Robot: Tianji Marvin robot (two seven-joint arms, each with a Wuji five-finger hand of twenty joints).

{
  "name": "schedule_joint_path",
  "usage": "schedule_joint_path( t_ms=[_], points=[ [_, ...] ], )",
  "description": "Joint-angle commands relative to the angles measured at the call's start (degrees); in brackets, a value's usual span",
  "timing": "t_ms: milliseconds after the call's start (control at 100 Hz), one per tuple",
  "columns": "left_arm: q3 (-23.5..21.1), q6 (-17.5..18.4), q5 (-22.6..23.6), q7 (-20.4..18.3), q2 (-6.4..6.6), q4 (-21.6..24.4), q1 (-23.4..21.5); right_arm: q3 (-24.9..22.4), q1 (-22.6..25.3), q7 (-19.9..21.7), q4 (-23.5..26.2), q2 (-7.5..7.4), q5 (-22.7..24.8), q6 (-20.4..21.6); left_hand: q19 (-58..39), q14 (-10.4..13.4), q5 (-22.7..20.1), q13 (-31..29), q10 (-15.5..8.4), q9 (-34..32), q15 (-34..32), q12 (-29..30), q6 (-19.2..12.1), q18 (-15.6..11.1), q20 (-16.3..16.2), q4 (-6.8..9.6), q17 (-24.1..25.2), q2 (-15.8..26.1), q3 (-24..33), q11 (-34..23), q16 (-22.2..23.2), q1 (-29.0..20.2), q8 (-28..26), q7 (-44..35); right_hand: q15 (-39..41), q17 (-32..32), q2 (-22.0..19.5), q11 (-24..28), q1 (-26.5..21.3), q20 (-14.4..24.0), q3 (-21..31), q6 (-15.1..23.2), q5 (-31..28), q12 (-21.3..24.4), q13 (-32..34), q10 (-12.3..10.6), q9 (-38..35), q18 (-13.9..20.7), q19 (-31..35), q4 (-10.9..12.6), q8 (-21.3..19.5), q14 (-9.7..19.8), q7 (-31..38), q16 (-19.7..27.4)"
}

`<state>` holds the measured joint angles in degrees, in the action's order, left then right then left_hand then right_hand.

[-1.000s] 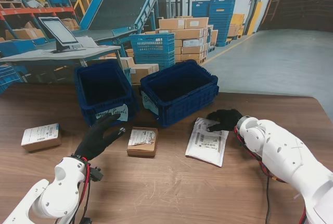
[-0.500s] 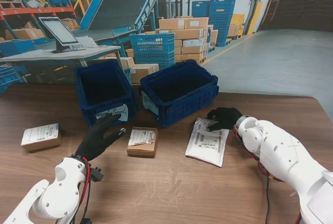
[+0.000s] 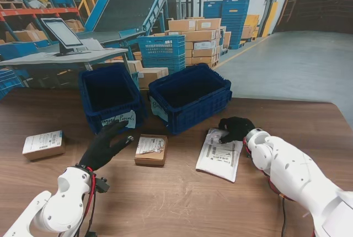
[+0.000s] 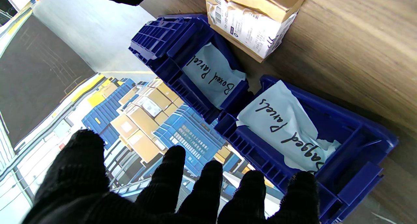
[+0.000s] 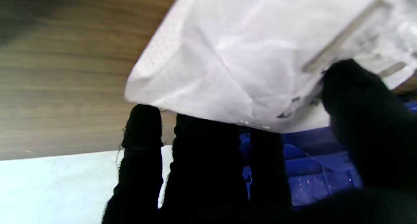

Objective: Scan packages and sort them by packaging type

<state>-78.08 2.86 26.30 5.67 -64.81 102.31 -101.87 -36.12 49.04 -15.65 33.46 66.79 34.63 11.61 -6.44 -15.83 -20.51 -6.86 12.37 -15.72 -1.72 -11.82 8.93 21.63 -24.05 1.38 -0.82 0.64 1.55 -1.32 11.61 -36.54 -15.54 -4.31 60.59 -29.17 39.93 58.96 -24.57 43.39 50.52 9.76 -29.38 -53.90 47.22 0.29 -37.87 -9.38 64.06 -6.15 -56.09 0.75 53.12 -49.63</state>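
- The white bag (image 3: pixel 219 155) lies flat on the wooden counter (image 3: pixel 182 198), near the right blue bin (image 3: pixel 190 98), on the side nearer to me.
- The right hand (image 3: pixel 236 128) sits on the bag's far right corner. In the right wrist view, the bag (image 5: pixel 241 54) has the thumb on its labelled face and the other fingers (image 5: pixel 202 146) along its edge: the fingers are closing on the bag.
- The right arm reaches in from the right, with the forearm low over the counter and the hand angled toward the right bin.
- The left hand (image 3: pixel 105 144) hovers over the counter, palm down, fingers apart and holding nothing. It points toward the left bin (image 3: pixel 108 95).
- The left wrist view shows the fingers (image 4: pixel 176 181) spread, with paper labels reading "Bagged Parcels" on the left bin (image 4: pixel 325 136) and "Boxed Parcel" on the right bin (image 4: pixel 182 54).
- A small cardboard box (image 3: pixel 151 149) with a white label lies between the two hands, just to the right of the left hand.
- A second box (image 3: pixel 43 144) lies near the counter's left edge.
- The bag is thin, wrinkled plastic film with a printed label. Both bins are ribbed rigid plastic. Both hands wear black knit gloves.
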Motion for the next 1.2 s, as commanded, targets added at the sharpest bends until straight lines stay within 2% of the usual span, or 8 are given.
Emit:
schedule_joint_path(
  t_ms=[0,100,290,450,660,820,960,1190],
  points=[
    [0.1,0.26,0.06,-0.93,-0.14,0.68,-0.43,-0.3,1.01,-0.04,0.6,1.11,0.32,-0.37,-1.48,-0.62,-0.25,0.41,0.38,0.15,-0.31,-0.26,-0.28,0.46,0.46,1.64,0.58,0.05,-1.6,0.55,0.23,0.38,-0.6,0.03,2.2,-1.47,2.84,2.18,-4.1,1.34,3.75,4.34,-1.83,-1.03,2.47,-2.23,-2.24,-0.04,3.15,-1.97,0.26,1.14,5.33,-1.43],
    [0.12,0.38,0.14,-0.83,-0.15,0.73,-0.5,-1.7,2.08,-0.7,2.41,0.98,0.97,-1.38,-1.46,-0.64,-0.24,0.43,0.38,0.12,-0.3,-0.26,-0.33,0.45,0.48,1.64,0.63,0.03,-1.59,0.54,0.23,0.36,-0.6,0.04,4.0,-3.45,4.14,3.46,-7.56,1.75,4.82,6.6,-3.31,-1.67,5.19,-2.98,-4.84,0.05,5.23,-3.29,-1.26,1.57,10.48,-1.85],
    [0.19,0.6,0.3,-0.75,-0.14,0.83,-0.61,-4.56,4.26,-1.44,5.81,0.77,1.77,-3.04,-1.52,-0.71,-0.28,0.39,0.28,0.07,-0.31,-0.27,-0.29,0.5,0.48,1.62,0.54,0.09,-1.6,0.54,0.23,0.38,-0.61,0.02,7.66,-7.56,4.28,6.1,-11.8,2.69,6.53,9.32,-8.37,-3.83,10.5,-4.57,-10.13,0.3,9.24,-3.49,-4.97,2.41,16.07,-2.58],
    [0.23,0.71,0.22,-0.79,-0.13,0.83,-0.65,-7.18,6.48,-0.46,10.18,-0.17,3.51,-4.27,-1.53,-0.66,-0.3,0.4,0.34,0.07,-0.31,-0.26,-0.21,0.54,0.49,1.61,0.56,0.07,-1.6,0.55,0.23,0.36,-0.61,0.01,8.11,-10.8,4.35,6.38,-12.71,2.91,9.4,9.12,-11.47,-3.39,14.04,-5.6,-13.13,0.1,11.65,-1.22,-9.07,2.61,20.01,-1.92],
    [0.4,0.96,0.34,-0.75,-0.12,0.91,-0.7,-11.83,9.93,2.14,16.77,-1.36,5.38,-6.11,-1.57,-0.64,-0.25,0.37,0.28,-0.08,-0.31,-0.29,-0.39,0.47,0.5,1.61,0.52,0.11,-1.58,0.5,0.23,0.33,-0.6,0.03,8.96,-15.81,7.89,6.6,-14.35,3.07,13.35,8.87,-15.02,-2.1,19.8,-6.57,-18.19,0.13,14.2,-0.54,-12.02,3.15,23.22,-1.58],
    [0.54,1.13,0.51,-0.66,-0.11,1.01,-0.83,-15.43,12.81,4.76,21.7,-2.35,6.86,-6.53,-1.56,-0.64,-0.34,0.34,0.25,-0.11,-0.32,-0.29,-0.34,0.46,0.52,1.6,0.53,0.12,-1.61,0.51,0.23,0.37,-0.62,-0.02,9.47,-17.53,9.35,6.4,-15.54,3.07,15.5,8.18,-15.62,-2.84,21.55,-6.21,-19.48,0.19,14.8,-1.05,-15.9,3.61,23.95,-2.15],
    [0.74,1.48,0.68,-0.45,-0.12,0.98,-0.87,-19.13,15.83,7.79,26.6,-2.72,6.21,-7.86,-1.56,-0.62,-0.35,0.34,0.19,-0.12,-0.33,-0.3,-0.31,0.46,0.53,1.6,0.53,0.1,-1.6,0.51,0.24,0.35,-0.62,-0.02,10.13,-18.59,10.08,6.39,-16.86,3.34,16.66,7.11,-16.12,-3.67,22.56,-5.49,-20.12,-0.02,15.44,-1.5,-19.49,3.69,23.67,-3.0],
    [1.41,1.84,0.76,-0.23,-0.13,0.87,-0.69,-24.36,20.37,11.31,34.41,-2.75,3.59,-11.8,-1.59,-0.65,-0.25,0.27,0.25,-0.12,-0.36,-0.3,-0.37,0.47,0.54,1.59,0.52,0.14,-1.59,0.51,0.25,0.32,-0.61,0.01,9.79,-19.0,9.82,5.97,-17.87,3.31,15.91,6.3,-16.49,-4.16,23.05,-4.73,-20.09,-0.53,15.25,-1.69,-20.98,3.28,23.15,-3.07]
  ],
)
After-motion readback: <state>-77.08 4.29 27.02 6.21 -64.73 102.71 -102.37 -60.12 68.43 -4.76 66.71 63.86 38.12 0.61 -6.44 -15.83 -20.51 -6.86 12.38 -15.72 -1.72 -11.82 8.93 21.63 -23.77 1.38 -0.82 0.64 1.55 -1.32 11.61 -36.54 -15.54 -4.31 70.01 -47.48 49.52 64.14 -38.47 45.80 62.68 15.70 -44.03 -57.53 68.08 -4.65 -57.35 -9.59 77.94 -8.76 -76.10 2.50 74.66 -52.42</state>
